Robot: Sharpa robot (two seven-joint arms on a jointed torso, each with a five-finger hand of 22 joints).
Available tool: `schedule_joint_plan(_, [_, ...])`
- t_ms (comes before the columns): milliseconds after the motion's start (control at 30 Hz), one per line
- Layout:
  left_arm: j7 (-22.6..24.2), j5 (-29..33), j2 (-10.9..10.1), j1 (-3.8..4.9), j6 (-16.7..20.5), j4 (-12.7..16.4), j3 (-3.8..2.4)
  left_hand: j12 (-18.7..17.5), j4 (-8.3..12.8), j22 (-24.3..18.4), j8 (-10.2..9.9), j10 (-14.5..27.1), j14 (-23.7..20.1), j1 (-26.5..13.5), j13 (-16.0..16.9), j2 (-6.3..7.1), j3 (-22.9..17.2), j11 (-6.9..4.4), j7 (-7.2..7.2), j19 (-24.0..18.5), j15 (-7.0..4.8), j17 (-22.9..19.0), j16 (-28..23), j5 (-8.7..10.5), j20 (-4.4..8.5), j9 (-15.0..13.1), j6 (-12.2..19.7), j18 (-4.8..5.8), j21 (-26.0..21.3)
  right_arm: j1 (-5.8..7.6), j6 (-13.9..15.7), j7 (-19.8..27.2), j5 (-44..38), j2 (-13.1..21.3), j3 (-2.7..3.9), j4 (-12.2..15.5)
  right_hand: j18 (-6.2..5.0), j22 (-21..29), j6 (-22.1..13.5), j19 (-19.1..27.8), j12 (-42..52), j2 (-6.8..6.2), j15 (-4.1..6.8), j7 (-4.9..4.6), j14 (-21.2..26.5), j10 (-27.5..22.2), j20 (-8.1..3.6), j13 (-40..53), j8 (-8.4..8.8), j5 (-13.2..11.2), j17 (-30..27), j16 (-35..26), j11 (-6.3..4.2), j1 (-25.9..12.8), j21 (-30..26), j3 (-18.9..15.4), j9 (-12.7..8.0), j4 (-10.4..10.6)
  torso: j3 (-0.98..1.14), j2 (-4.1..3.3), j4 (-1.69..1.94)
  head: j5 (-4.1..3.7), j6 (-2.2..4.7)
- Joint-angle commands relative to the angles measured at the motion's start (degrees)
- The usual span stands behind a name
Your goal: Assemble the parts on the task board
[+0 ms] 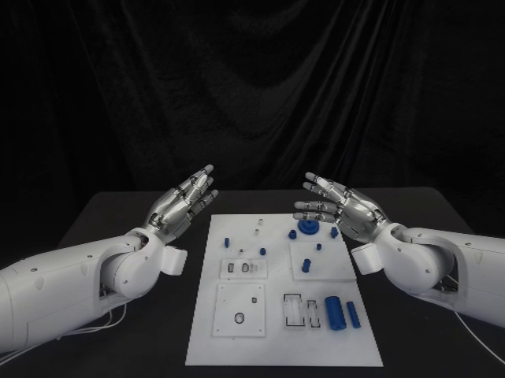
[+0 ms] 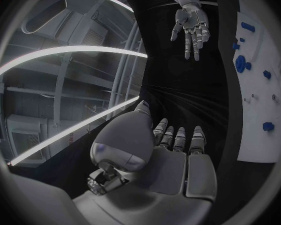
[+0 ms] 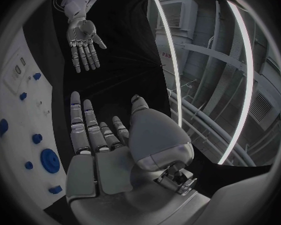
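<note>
The white task board (image 1: 235,346) lies in the middle of the black table, with small blue parts on it. A blue gear-like part (image 1: 306,230) stands near its far edge, and two blue cylinders (image 1: 342,312) lie near its front right. My left hand (image 1: 185,202) is raised above the table to the left of the board, fingers spread, holding nothing. My right hand (image 1: 337,207) hovers over the board's far right corner, fingers apart and empty. The left wrist view shows my left hand (image 2: 178,150), the right hand (image 2: 191,25) and the board (image 2: 259,85). The right wrist view shows my right hand (image 3: 100,135), the left hand (image 3: 83,37) and the gear-like part (image 3: 50,161).
Smaller blue pieces (image 1: 306,264) sit on the board's middle right, and rectangular cut-out plates (image 1: 239,310) occupy its left half. A black curtain hangs behind the table. Bare black tabletop (image 1: 105,220) lies on both sides of the board.
</note>
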State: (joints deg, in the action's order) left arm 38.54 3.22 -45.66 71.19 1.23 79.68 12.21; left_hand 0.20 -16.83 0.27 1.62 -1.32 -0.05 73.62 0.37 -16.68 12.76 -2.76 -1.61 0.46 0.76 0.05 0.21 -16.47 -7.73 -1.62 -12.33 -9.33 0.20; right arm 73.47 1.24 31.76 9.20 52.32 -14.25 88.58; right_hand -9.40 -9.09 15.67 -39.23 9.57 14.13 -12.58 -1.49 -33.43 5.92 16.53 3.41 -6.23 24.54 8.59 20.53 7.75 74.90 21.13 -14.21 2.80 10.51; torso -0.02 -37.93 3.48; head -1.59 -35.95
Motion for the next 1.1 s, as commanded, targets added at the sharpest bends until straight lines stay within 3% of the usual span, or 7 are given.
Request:
schedule_joint_plan(33, [11.88,-3.47,-1.43,0.04,0.47,0.67,-0.08,0.26,0.04,0.12,0.24,-0.35,0.05,0.85,0.11,-0.01,-0.31,0.08,0.04,0.09,0.68,-0.05,-0.21,-0.6,-0.67,-0.11,-0.67,-1.04,0.32,0.11,4.21,1.08,-6.91,1.25,0.06,0.98,0.13,0.16,3.18,-3.7,6.59,-0.44,0.92,-0.92,-5.09,4.55,-0.31,1.59,-1.48,2.77,-0.05,2.05,1.94,4.03,0.92,1.14,0.36,-2.81,-0.3,-0.17,-0.39,0.68,-1.28])
schedule_joint_plan(233, [13.92,-4.61,-4.73,0.05,4.32,2.33,-0.08,0.86,0.03,1.05,1.09,-3.97,2.44,5.64,0.8,0.22,-0.62,1.06,1.7,2.33,1.3,0.92,1.34,-7.68,-1.72,-0.58,-6.43,-1.09,2.06,1.56,14.61,-3.92,-19.96,2.81,0.06,2.29,-1.01,-3.68,11.81,-15.53,19.53,-1.78,6.32,-3.71,-19.2,14.85,-4.95,3.83,-5.24,4.11,1.28,9.16,2.81,14.62,9.45,7.15,1.19,-12.21,-0.6,-0.63,0.27,0.52,-3.88])
schedule_joint_plan(400, [13.82,-4.95,-6.59,0.06,5.01,3.14,-0.08,0.89,0.08,1.22,0.79,-4.26,4.86,7.22,0.9,0.33,-0.72,1.29,1.68,2.98,2.99,1.71,2.68,-9.93,-2.63,-0.55,-6.19,-1.04,2.56,4.7,17.51,-14.13,-37.55,3.87,0.06,2.84,-0.97,-8.9,18.68,-17.93,22.84,-3.27,8.37,-5.47,-25.9,19.6,-6.99,2.38,-7.62,0.64,1.71,12.77,1.98,14.25,17.86,8.77,1.22,-13.45,-0.71,-0.64,0.45,1.05,-6.78])
schedule_joint_plan(500, [13.72,-5.04,-7.24,0.07,4.64,3.42,-0.08,0.95,0.1,1.45,0.66,-4.44,7.62,8.2,0.98,0.53,-0.62,1.62,1.64,3.81,3.93,2.53,4.5,-10.08,-3.25,-0.53,-5.83,-1.01,3.17,6.75,16.71,-20.92,-48.92,4.07,0.06,3.05,-1.12,-11.61,20.67,-21.01,23.56,-4.57,9.68,-5.43,-30.85,23.15,-7.78,1.28,-7.68,-5.31,3.54,16.97,1.27,12.81,22.24,8.48,1.08,-12.7,-0.69,-0.6,0.44,1.41,-8.35])
schedule_joint_plan(633, [13.65,-5.74,-7.64,0.07,4.33,3.52,-0.08,1.0,0.17,1.53,0.54,-4.7,9.26,8.97,1.08,0.7,-0.47,1.87,1.6,4.27,4.43,2.98,5.86,-10.26,-3.62,-0.48,-5.2,-0.98,3.48,9.27,13.68,-30.22,-65.67,4.22,0.06,3.33,-1.08,-14.44,24.15,-24.06,22.8,-6.22,10.55,-5.21,-34.44,26.59,-8.6,0.19,-7.1,-11.23,6.4,22.17,0.52,10.92,26.2,8.47,1.46,-11.07,-0.69,-1.48,0.83,1.17,-9.39])
schedule_joint_plan(767, [13.74,-7.12,-7.86,0.07,4.17,3.55,-0.08,1.01,0.28,1.53,0.53,-4.7,9.88,9.69,1.12,0.85,-0.51,1.96,1.66,4.41,4.71,3.14,6.51,-10.96,-3.85,-0.47,-4.98,-0.94,3.57,10.69,11.37,-36.2,-79.8,4.05,0.06,3.48,-1.03,-18.77,26.04,-26.22,21.25,-7.71,11.42,-3.84,-36.72,30.29,-9.63,0.17,-5.78,-9.45,8.95,26.32,-0.2,11.44,30.57,10.17,1.75,-11.35,-0.87,-2.15,0.92,1.05,-10.45])
schedule_joint_plan(1100, [14.2,-9.13,-9.55,0.07,4.53,5.06,-0.08,1.11,0.72,1.44,0.62,-5.07,9.87,12.46,1.34,1.74,-1.08,2.14,1.67,4.55,4.78,3.1,7.21,-14.16,-4.13,-0.52,-5.1,-1.0,3.65,12.6,10.99,-42.47,-102.85,2.5,0.07,3.79,2.44,-43.24,29.72,-33.98,17.67,-10.98,12.58,-2.38,-38.89,36.39,-10.43,0.33,-3.94,-7.9,13.47,33.43,-1.25,9.54,47.57,16.29,3.01,-10.97,-1.22,-4.39,1.98,-0.15,-10.6])
